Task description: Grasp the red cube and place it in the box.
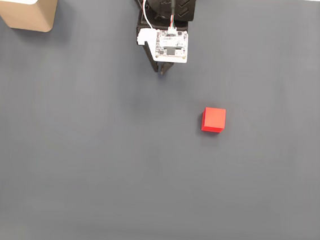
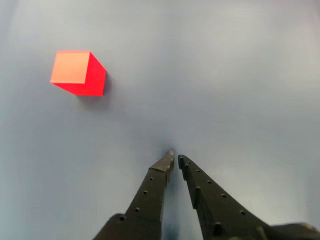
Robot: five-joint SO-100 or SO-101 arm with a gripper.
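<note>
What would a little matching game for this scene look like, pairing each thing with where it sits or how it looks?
Things:
1. small bright red cube
2. tan cardboard box with white inside
3. black two-finger claw
4. dark grey table mat

Descriptions:
A. top left corner of the fixed view
B. tips nearly together, holding nothing
C. alone on the mat, right of centre in the fixed view
D. lies under everything

Pairs: 1-C, 2-A, 3-B, 4-D

red cube (image 1: pixel 213 119): showing bright plain red, its top face paler and orange-tinted in the wrist view
box (image 1: pixel 32 5): showing tan outside, white inside
gripper (image 2: pixel 175 159): showing black, dotted with small holes
circuit board (image 1: pixel 171 45): showing white
table cover (image 1: pixel 143 181): showing plain slate grey-blue
</note>
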